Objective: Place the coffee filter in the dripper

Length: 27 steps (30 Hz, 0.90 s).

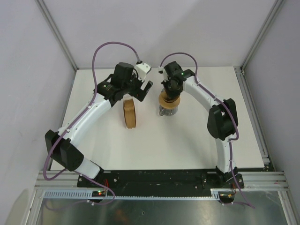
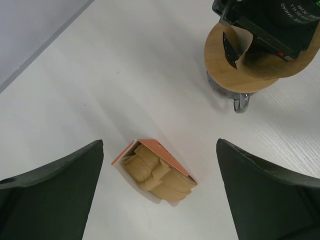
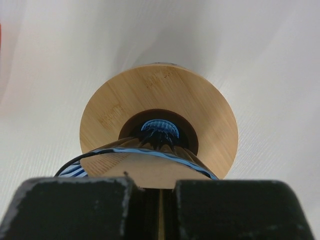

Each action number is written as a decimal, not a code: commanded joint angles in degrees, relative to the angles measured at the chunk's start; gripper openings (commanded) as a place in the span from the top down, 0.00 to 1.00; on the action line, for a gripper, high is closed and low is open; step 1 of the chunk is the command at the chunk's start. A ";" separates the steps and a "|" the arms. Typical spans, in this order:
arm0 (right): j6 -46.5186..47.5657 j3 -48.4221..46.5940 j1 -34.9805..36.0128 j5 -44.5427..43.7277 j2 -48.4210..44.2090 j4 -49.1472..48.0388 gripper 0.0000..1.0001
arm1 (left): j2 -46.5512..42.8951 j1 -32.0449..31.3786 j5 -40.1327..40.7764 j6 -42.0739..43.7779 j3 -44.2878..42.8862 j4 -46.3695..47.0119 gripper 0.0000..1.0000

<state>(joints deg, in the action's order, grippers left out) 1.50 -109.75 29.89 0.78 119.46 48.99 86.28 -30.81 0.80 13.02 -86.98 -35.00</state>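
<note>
The blue ribbed dripper (image 3: 159,126) sits in a tan wooden collar (image 3: 120,105) on the glass jug (image 1: 168,111). My right gripper (image 3: 161,182) is right over it, shut on the top edge of a thin brown coffee filter (image 3: 145,170). The sheet hangs inside the dripper's near rim. In the left wrist view the filter (image 2: 243,47) curls under the right gripper over the collar (image 2: 222,70). My left gripper (image 2: 160,143) is open and empty, high above the upright stack of filters (image 2: 157,172). In the top view it (image 1: 143,89) is left of the dripper.
The stack of brown filters (image 1: 130,113) stands in an orange and white holder on the white table (image 1: 187,140), just left of the jug. Grey walls and metal frame posts enclose the table on three sides.
</note>
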 commanded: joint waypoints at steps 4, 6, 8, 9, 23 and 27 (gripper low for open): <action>0.08 -6.47 1.37 0.37 -2.13 2.60 1.00 | -1.40 0.49 -1.99 0.07 -0.03 1.17 0.00; 0.08 -7.56 1.44 0.54 -2.98 2.67 1.00 | -1.47 0.53 -2.06 0.06 -0.03 1.17 0.00; 0.08 -8.43 1.47 0.52 -3.75 2.75 1.00 | -1.58 0.50 -2.06 0.01 -0.03 1.19 0.00; 0.13 -8.80 1.48 0.49 -4.12 2.89 1.00 | -1.65 0.49 -2.09 0.04 -0.03 1.18 0.00; 0.27 -8.30 0.90 0.59 -4.01 5.23 1.00 | -1.85 0.50 -1.96 0.22 0.03 1.19 0.00; 0.18 -8.10 1.07 0.96 -3.45 4.83 1.00 | -1.71 0.49 -1.93 0.32 0.05 1.17 0.00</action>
<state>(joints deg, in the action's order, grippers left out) 1.52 -117.03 30.98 0.84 116.97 53.36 86.28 -30.76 -0.45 13.06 -86.98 -35.00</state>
